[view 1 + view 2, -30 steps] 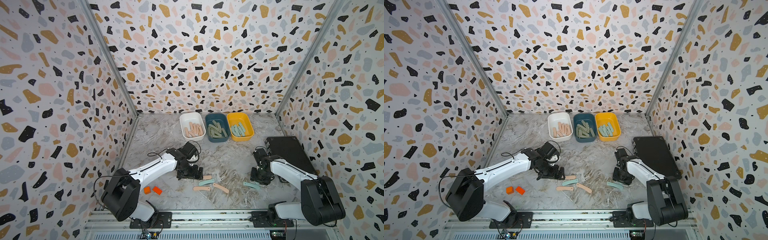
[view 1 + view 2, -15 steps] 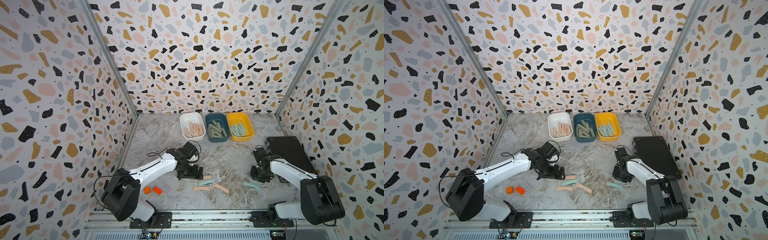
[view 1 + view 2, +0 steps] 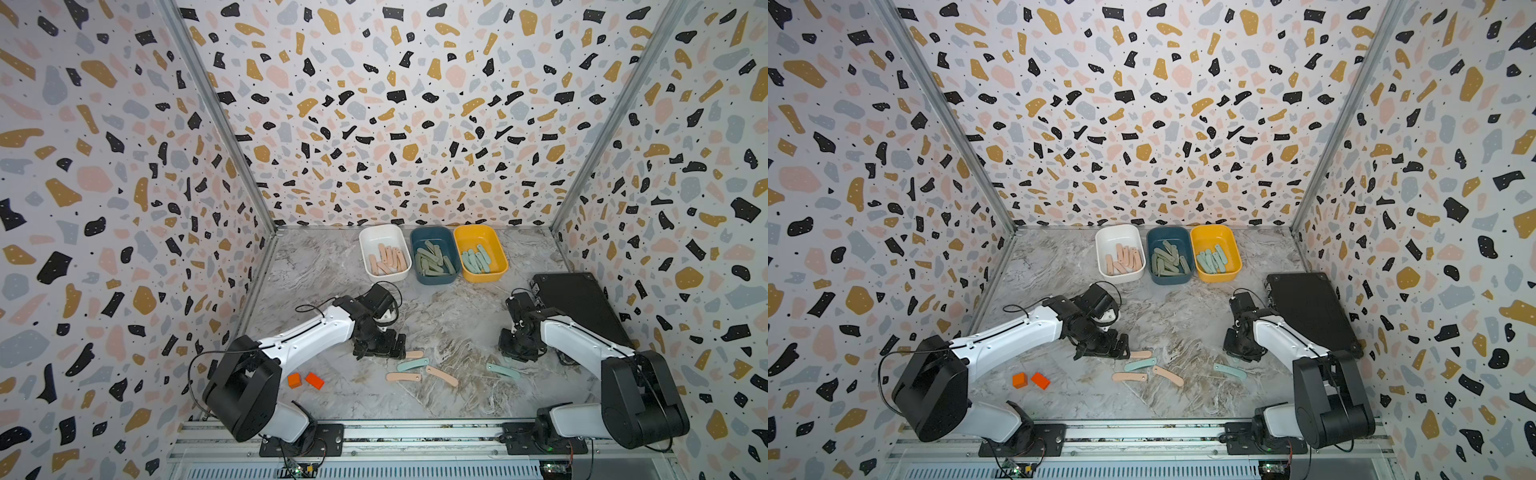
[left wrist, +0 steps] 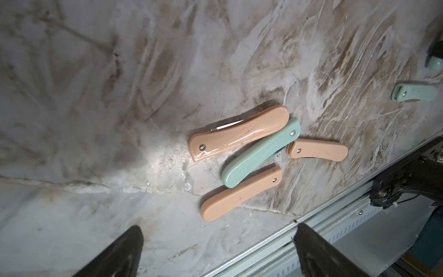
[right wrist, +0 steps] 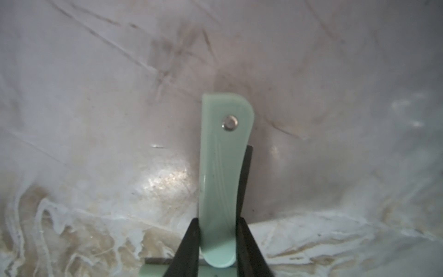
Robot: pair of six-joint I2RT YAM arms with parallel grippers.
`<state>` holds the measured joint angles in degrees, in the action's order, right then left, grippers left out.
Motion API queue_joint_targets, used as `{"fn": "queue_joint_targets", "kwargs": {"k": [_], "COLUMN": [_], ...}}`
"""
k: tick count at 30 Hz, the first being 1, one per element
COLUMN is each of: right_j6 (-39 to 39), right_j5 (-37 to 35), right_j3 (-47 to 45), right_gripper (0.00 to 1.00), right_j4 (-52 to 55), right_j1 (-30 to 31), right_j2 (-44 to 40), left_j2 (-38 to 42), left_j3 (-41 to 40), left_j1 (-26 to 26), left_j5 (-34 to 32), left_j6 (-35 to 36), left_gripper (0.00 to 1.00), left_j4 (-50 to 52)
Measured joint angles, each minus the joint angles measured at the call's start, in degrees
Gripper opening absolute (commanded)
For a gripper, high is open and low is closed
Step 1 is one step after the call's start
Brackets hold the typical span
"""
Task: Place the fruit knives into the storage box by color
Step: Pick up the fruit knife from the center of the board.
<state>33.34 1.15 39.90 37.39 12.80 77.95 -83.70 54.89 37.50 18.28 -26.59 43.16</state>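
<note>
Right pincer clenched narrow on a mint teal knife. Its fingers pinch the rounded end from both sides and the rivet end juts free. Lifted or resting on the bench: cannot tell. A second teal knife lies just beside this pincer, toward the front edge.

Left pincer released, jaws spread wide, holding nothing. It sits low beside a loose cluster near the middle of the front edge: three peach knives and a cluster teal knife lying against one of them.

Far edge:
- white box with peach knives
- dark blue box with sage green
- yellow box with teal

Two orange blocks near the front left corner. Black panel along the right edge.
</note>
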Motion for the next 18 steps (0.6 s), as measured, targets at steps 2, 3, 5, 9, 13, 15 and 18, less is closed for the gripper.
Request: {"fn": "queue_joint_targets", "kwargs": {"k": [2, 3, 5, 9, 13, 15, 18], "right_j6": [-0.28, -0.42, -0.81, -1.62, -2.47, -2.75, -3.04], "right_j5": [0.28, 0.42, 0.61, 0.79, 0.85, 0.87, 0.9], "right_j3": [1.66, 2.56, 3.96, 4.48, 4.55, 4.57, 4.57], "right_gripper": [0.16, 0.16, 0.16, 0.16, 0.16, 0.16, 0.16], "right_j4": [0.07, 0.02, -0.15, -0.55, -0.61, -0.61, -0.66], "right_j1": [0.0, 0.0, 0.0, 0.0, 0.0, 0.0, 0.0], "right_j2": [0.0, 0.0, 0.0, 0.04, 1.11, 2.03, 2.71], "left_j2": [0.0, 0.0, -0.26, -1.29, -1.31, -1.31, -1.31], "left_j3": [0.2, 0.26, 0.48, 1.14, 1.14, 1.14, 1.14], "left_j1": [-0.42, -0.59, -1.2, -2.89, -4.37, -4.9, -5.27], "left_j5": [-0.15, -0.04, 0.44, 0.96, 1.27, 1.57, 2.08], "left_j6": [-0.04, -0.07, -0.09, -0.07, -0.07, -0.07, -0.04], "left_gripper": [0.99, 0.99, 0.99, 0.99, 0.99, 0.99, 0.99], "left_j4": [0.07, 0.07, 0.13, 0.09, 0.11, 0.09, 0.09]}}
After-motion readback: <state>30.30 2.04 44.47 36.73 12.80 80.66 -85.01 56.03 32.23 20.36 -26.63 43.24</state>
